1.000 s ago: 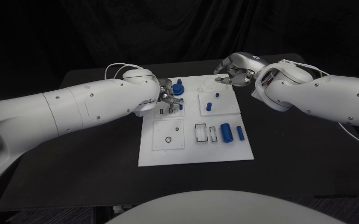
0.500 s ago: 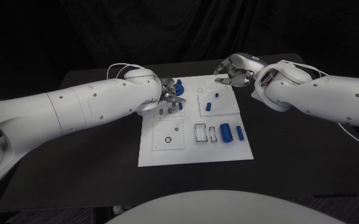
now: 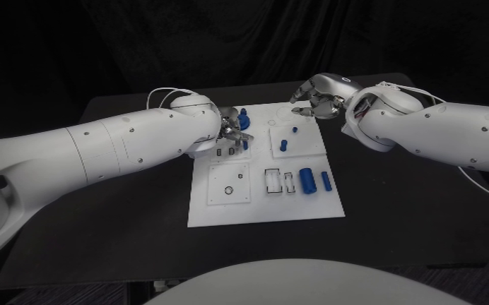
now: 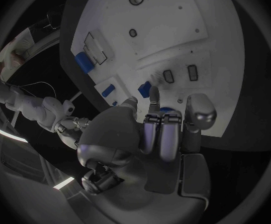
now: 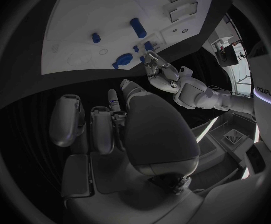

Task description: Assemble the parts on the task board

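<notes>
The task board (image 3: 267, 198) lies in the middle of the black table (image 3: 133, 220), its blue parts spread over it so that both arms can reach them; two blue cylinders lie on their sides near its right edge, and smaller ones (image 3: 286, 143) sit in the far right panel. The left hand (image 3: 230, 133) hovers over the far left of the board, beside the large blue knob-like part (image 3: 242, 117); its fingers (image 4: 162, 134) are curled close together just over a blue part, probably to grasp or seat it, but whether they actually hold anything cannot be told. The right hand (image 3: 316, 102) hangs above the board's far right corner, fingers (image 5: 101, 129) loosely bent and apart with nothing in them, apparently kept clear while the left hand works.
</notes>
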Controlling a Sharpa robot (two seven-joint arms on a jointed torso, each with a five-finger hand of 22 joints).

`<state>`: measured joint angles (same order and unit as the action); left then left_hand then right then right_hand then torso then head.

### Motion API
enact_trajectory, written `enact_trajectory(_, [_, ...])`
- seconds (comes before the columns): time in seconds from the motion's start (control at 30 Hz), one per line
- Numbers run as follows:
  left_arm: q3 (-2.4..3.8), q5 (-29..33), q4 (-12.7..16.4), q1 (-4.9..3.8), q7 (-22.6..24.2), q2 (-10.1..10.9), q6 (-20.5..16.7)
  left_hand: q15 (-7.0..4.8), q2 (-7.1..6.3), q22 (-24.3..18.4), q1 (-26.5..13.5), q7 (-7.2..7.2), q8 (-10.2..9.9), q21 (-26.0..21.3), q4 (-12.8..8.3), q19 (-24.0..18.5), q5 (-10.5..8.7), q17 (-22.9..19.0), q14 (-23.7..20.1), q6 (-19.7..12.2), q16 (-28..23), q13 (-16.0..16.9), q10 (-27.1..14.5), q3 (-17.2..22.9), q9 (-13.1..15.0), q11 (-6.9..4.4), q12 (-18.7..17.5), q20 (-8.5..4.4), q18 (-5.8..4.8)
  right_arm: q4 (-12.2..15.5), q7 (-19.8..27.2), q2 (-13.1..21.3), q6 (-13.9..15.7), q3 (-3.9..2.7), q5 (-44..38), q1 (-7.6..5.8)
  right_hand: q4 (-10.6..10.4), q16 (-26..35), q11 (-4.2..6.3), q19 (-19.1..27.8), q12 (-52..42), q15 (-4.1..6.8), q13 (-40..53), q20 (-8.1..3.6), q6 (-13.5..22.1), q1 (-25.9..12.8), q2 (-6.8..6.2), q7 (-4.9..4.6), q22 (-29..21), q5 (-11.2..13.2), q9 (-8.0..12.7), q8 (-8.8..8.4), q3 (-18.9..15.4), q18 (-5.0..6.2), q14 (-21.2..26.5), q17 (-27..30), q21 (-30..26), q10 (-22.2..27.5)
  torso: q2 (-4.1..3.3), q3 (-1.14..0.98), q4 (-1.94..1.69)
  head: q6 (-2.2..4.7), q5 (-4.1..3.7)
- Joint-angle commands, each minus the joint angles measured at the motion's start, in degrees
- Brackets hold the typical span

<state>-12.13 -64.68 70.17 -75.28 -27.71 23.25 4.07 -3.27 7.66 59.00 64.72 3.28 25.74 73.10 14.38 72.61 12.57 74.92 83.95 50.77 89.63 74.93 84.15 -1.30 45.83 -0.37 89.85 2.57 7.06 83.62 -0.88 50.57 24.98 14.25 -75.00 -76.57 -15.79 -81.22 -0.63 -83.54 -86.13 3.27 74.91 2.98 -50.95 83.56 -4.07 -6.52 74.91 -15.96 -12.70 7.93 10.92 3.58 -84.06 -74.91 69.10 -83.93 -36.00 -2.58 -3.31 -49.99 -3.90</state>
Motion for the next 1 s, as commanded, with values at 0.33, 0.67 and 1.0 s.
enact_trajectory(0.33, [0.05,0.05,-0.84,0.52,0.83,-0.57,-0.15,-0.44,-0.26,-0.59,0.03,0.03,-0.42,-0.68,-0.28,-0.63,0.59,13.69,5.42,-0.33,-0.13,15.07,5.85,0.68,0.39,-0.38,0.15,0.15,-0.12,-0.01,-1.27,-0.01,-1.04,-0.03,-0.08,0.17,0.07,0.33,-0.54,0.33,0.30,-0.42,7.99,0.27,-0.41,0.13,0.55,-0.13,9.42,-0.35,0.07,-0.36,0.44,0.68,-3.36,-4.66,-0.32,-0.70,-0.02,-0.05,0.03,-0.01,-0.32])
enact_trajectory(0.67, [0.05,0.05,-1.63,0.85,1.27,-1.03,-0.34,-0.46,-0.34,-0.67,0.32,-0.01,-0.66,-0.93,-0.72,-0.74,1.19,13.58,5.36,-0.39,-0.18,15.07,5.85,1.19,0.97,-0.41,0.15,0.14,-0.10,0.02,-1.42,0.03,-1.32,-0.03,-0.08,0.17,0.09,0.41,-0.56,0.34,0.38,-0.44,7.87,0.29,-0.40,0.16,0.53,-0.15,9.41,-0.36,0.09,-0.42,0.46,0.69,-3.34,-4.57,-0.36,-0.62,0.00,-0.06,-0.05,-0.01,-0.41])
enact_trajectory(1.0, [0.05,0.05,-2.56,1.27,1.98,-1.50,-0.35,-0.50,-0.41,-0.68,0.59,-0.08,-0.84,-1.09,-1.15,-0.75,1.84,13.70,5.42,-0.33,-0.14,15.07,5.85,1.72,1.48,-0.47,0.15,0.11,-0.09,0.09,-1.66,0.06,-1.72,-0.03,-0.08,0.17,0.16,0.63,-0.58,0.43,0.56,-0.46,7.60,0.32,-0.38,0.25,0.51,-0.18,9.33,-0.42,0.14,-0.54,0.52,0.74,-3.27,-4.33,-0.64,-0.42,0.01,-0.06,-0.02,-0.01,-0.80])
